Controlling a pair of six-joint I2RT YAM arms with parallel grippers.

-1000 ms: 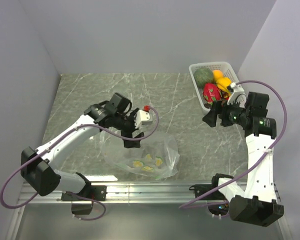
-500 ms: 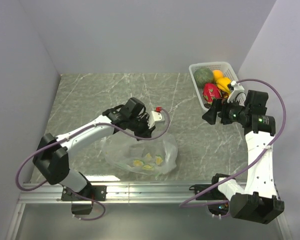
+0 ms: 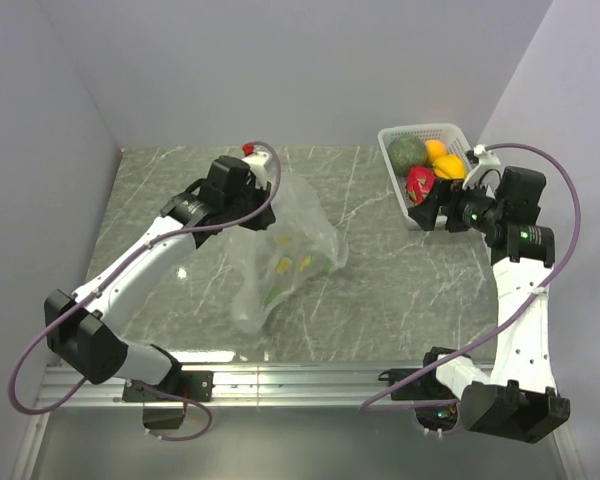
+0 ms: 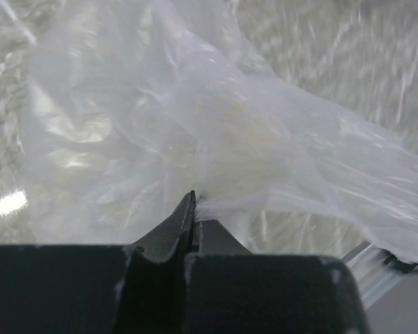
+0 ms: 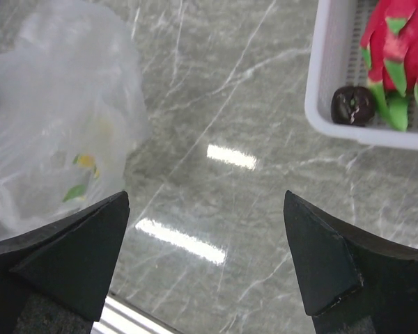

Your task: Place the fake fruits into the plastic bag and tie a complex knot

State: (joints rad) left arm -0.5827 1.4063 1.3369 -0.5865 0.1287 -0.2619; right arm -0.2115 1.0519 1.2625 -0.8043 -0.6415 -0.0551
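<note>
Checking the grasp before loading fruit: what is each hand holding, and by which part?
Left hand pinches the plastic bag by a bunched fold of film; right hand is open, holding nothing.

1. The table (image 3: 380, 290) has a glossy grey-green marble top with thin white veins.
2. Plain pale walls close it in on three sides: back wall (image 3: 300, 70), left wall (image 3: 30, 200), right wall (image 3: 570, 90).
3. A metal rail (image 3: 300, 378) runs along the table's near edge.
4. White glare patches (image 5: 229, 156) shine on the marble.

Plastic bag (image 3: 280, 250) L of basket (image 3: 415, 128) w/ fruits (image 3: 408, 152) in it, far R.
</note>
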